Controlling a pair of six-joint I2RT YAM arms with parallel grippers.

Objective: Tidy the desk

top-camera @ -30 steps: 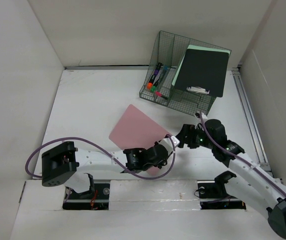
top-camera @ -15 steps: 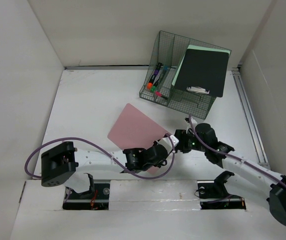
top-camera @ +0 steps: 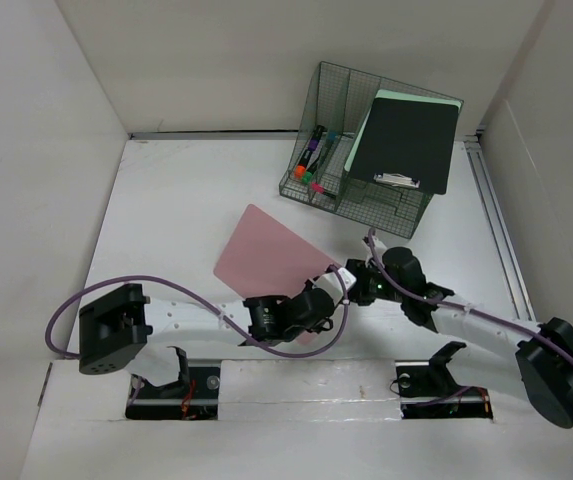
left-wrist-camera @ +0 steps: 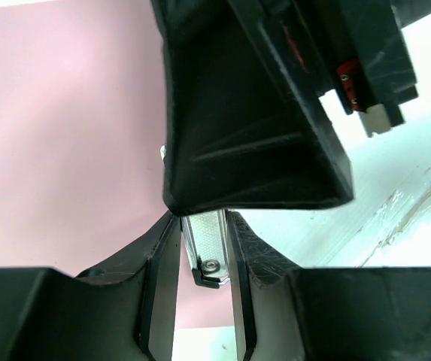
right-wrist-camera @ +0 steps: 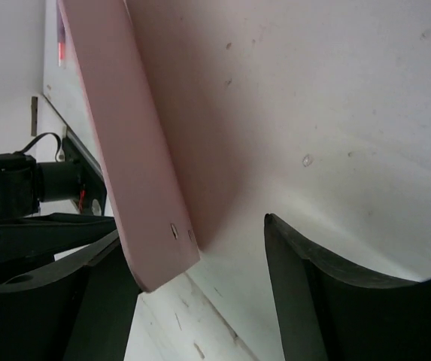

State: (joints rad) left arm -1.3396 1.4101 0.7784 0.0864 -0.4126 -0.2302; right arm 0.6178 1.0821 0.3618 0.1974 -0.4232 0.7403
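White and matte, the desk [top-camera: 166,200] filled the floor of the top view between its panel walls, with the arm bases at its near edge. A pink clipboard [top-camera: 266,255] lay across its middle, its near right corner raised off the surface; the right wrist view showed that edge tilted up, two small rivets near the corner. The left gripper [left-wrist-camera: 200,226] had not altered its pinch: its jaws were closed on the silvery clip piece at the board's edge, and they held the corner aloft. What had changed was on the other side. Over the last second the right arm had swung in from near the dark green wire-mesh organizer [top-camera: 366,190] toward that same corner, and the right gripper [right-wrist-camera: 192,233] had narrowed from its widest. Its jaws were open astride the pink edge, a gap showing on one side. The board had also slid a little to the left. That looked like a hand-over just beginning, probably so the clipboard could join the black clipboard [top-camera: 406,140] and the markers [top-camera: 311,160] in the organizer at the far right.
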